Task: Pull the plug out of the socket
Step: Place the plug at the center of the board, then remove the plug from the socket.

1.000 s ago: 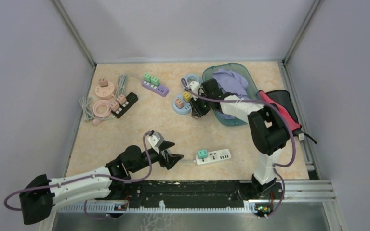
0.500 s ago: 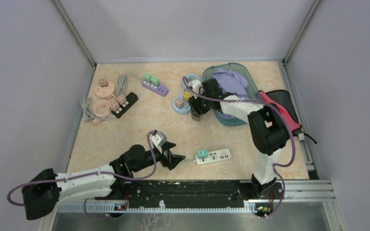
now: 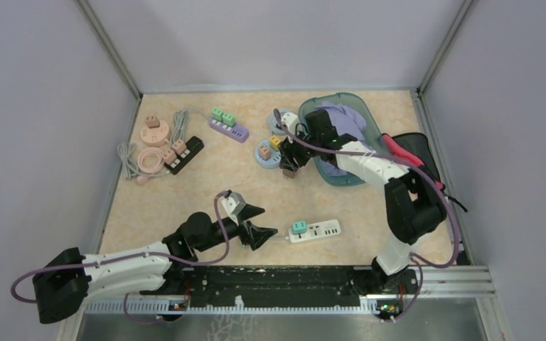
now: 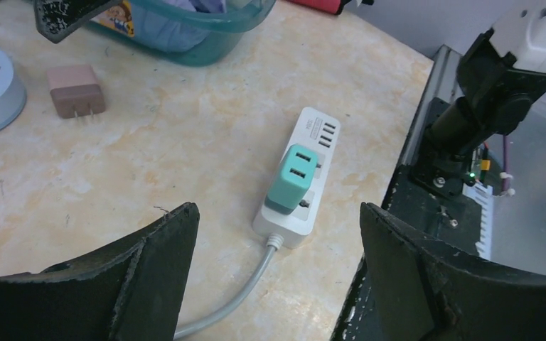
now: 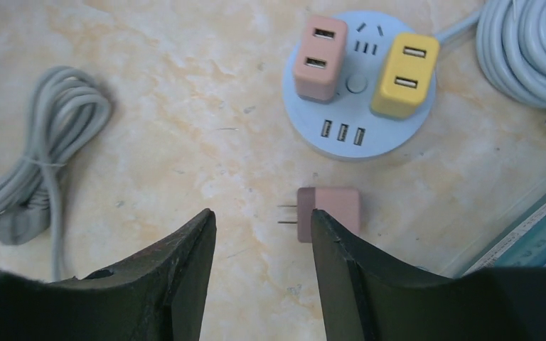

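Here the worktop [image 3: 206,185] is a beige, marble-like surface, closed in by plain grey walls [image 3: 277,42] on the left, the right and the far side. At its far right corner stands a teal basin [image 3: 330,99] with a purple cloth [image 3: 341,117] inside it.

Near the front edge lies a white power strip [image 4: 318,131], and a teal plug [image 4: 291,177] sits in the socket at its cable end. The grey cable [image 4: 234,298] leaves the strip towards the left arm.

The left hand [image 3: 259,222] hangs just left of the strip, its jaws spread wide. It holds nothing and touches neither the strip nor the plug. In the left wrist view the teal plug shows between the two fingers but farther away.

The right hand [image 5: 261,214] is over the far middle of the worktop, with its jaws moderately apart and nothing between them. A brown plug [image 5: 329,213] lies loose on its side on the worktop, its prongs pointing towards the gap between the fingers. The nearer finger does not touch it. Just beyond it is a round blue socket [image 5: 380,138] carrying a pink plug [image 5: 318,57] and a yellow plug [image 5: 404,74].
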You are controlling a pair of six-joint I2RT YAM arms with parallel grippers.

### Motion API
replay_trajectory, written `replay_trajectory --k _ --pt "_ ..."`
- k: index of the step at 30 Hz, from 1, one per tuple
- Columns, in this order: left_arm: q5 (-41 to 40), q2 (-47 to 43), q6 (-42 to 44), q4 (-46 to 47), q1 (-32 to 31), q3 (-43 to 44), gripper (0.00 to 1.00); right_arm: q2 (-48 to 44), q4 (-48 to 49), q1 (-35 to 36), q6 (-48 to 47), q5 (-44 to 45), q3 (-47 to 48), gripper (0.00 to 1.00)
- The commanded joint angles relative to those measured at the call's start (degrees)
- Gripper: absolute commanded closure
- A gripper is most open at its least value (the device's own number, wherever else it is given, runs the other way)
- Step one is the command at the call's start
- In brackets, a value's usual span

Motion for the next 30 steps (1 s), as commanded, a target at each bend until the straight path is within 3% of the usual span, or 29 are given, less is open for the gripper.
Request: replay_trajectory --k 1,11,16,21,30 --pt "3.42 -2.13 -2.45 5.31 0.12 -0.99 0.12 -7.4 -0.98 -1.04 -3.75 -10.04 -1.11 0.48" --pt "4.43 -5.88 -8.08 0.86 0.12 -0.63 0.11 -17.27 -1.76 -9.51 -5.27 -23.43 -4.9 0.49" --pt "1.36 -6.76 -8.8 1.88 0.13 -1.43 0.0 -27.47 3.12 -12.5 -6.52 -26.24 -13.72 0.48" --pt "2.49 -6.35 -3.83 1.66 0.13 0.13 0.0 -38.16 6.73 -14.68 -10.81 -28.23 -23.48 0.42" --pt "4.77 -4.37 3.86 0.54 0.17 3.55 0.0 -44.98 -13.41 -17.64 -26.48 -33.12 -24.93 0.41"
